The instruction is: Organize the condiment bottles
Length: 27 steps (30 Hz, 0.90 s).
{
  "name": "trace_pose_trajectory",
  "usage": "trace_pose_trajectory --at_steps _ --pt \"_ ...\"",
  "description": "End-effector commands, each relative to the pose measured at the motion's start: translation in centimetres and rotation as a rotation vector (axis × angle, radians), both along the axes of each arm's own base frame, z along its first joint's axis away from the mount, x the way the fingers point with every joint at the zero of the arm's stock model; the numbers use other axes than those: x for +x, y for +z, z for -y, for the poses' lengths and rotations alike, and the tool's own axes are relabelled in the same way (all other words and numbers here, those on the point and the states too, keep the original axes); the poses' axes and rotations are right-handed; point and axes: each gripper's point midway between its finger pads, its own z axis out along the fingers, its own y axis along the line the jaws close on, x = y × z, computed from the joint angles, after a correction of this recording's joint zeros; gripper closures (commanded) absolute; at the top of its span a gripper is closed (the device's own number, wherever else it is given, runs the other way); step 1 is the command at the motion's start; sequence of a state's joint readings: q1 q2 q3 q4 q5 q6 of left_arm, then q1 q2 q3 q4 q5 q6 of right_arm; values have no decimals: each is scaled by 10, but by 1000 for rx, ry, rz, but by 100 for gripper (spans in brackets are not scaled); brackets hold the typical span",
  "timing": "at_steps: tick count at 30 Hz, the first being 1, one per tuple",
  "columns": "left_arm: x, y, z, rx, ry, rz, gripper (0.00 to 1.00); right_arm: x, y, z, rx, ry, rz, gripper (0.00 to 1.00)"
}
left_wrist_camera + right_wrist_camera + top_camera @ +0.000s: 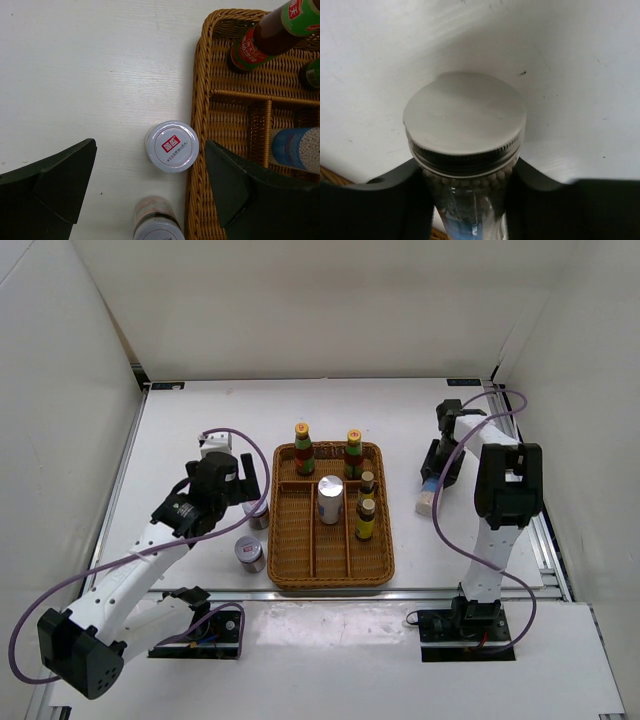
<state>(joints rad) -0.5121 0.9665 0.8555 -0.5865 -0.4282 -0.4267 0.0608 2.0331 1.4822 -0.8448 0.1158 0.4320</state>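
Right of the wicker tray (285,570), my right gripper (433,483) is shut on a silver-lidded jar (427,502). Its fingers (400,195) press both sides of the glass body below the lid (465,115). In the tray stand two tall yellow-capped sauce bottles (304,448) (353,452), two small dark bottles (367,483) (366,518) and one jar (331,498). My left gripper (150,150) hangs open over a white-lidded jar (172,146) beside the tray's left rim (195,165). Another jar (250,553) stands nearer to me.
The tray's dividers (261,132) split it into long compartments. White walls enclose the table on three sides. Purple cables loop from both arms. Bare tabletop (200,430) stretches left of the tray and behind it.
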Motion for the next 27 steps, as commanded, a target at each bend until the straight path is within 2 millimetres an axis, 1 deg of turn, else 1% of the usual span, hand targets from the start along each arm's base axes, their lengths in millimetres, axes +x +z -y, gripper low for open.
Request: trace_pose_trajectory --at_steps 1,2,3,4,5,6,7,8,10,11,12,13,14,15,16,17,18,19,20,21,22,23,24,25,26,27 --pt "0 5 3 1 -18 12 0 19 27 1 -4 18 128 80" --pt "1 2 4 6 -18 3 0 20 31 0 -19 26 139 85" --pt "1 2 4 6 -18 3 0 26 43 5 -47 19 178 90" --pt "2 3 5 7 -18 2 0 23 48 4 -66 36 182 100" --pt "2 3 5 7 -18 2 0 28 66 2 -79 42 233 100" --pt "2 3 5 7 -18 2 0 29 75 6 -97 37 256 100" --pt "2 3 5 7 -18 2 0 29 85 3 -111 45 284 100" --pt "2 3 5 7 -18 2 0 31 106 3 -141 56 347 100" --pt "3 0 5 11 -18 -6 0 32 129 1 -165 58 418 100" --pt "3 0 5 11 -18 -6 0 32 156 -5 -164 65 502 100" --pt "3 0 5 11 -18 -6 0 30 166 -6 -179 75 537 100" --pt "3 0 5 11 -18 -6 0 29 181 -9 -178 77 584 100" --pt "4 -2 6 16 -18 -14 0 22 203 -19 -162 102 664 100" --pt "4 -2 6 16 -18 -14 0 18 214 -22 -166 119 708 100" --pt "3 -2 8 16 -28 -14 0 11 226 -36 -149 164 760 100" --pt "3 -2 8 16 -28 -14 0 -3 255 -41 -128 180 863 100" --pt "2 1 8 10 -28 -4 0 -8 257 -50 -104 216 921 100" --pt "2 1 8 10 -28 -4 0 -19 266 -64 -80 263 974 100" --pt "2 4 6 11 -19 8 0 -38 291 -67 -46 290 1079 100" --pt "2 4 6 11 -19 8 0 -42 306 -77 6 321 1164 100" --pt "2 7 4 11 -12 18 0 -56 296 -98 93 401 1172 100" --pt "2 7 4 11 -12 18 0 -72 312 -104 156 434 1246 100" --pt "2 7 4 11 -12 18 0 -79 321 -118 227 483 1304 100" --pt "2 7 2 16 -4 21 0 -93 327 -130 290 537 1339 100" --pt "2 7 3 8 1 21 0 -105 310 -148 370 623 1312 100" --pt "1 4 2 13 1 13 0 -114 306 -159 410 690 1323 100"
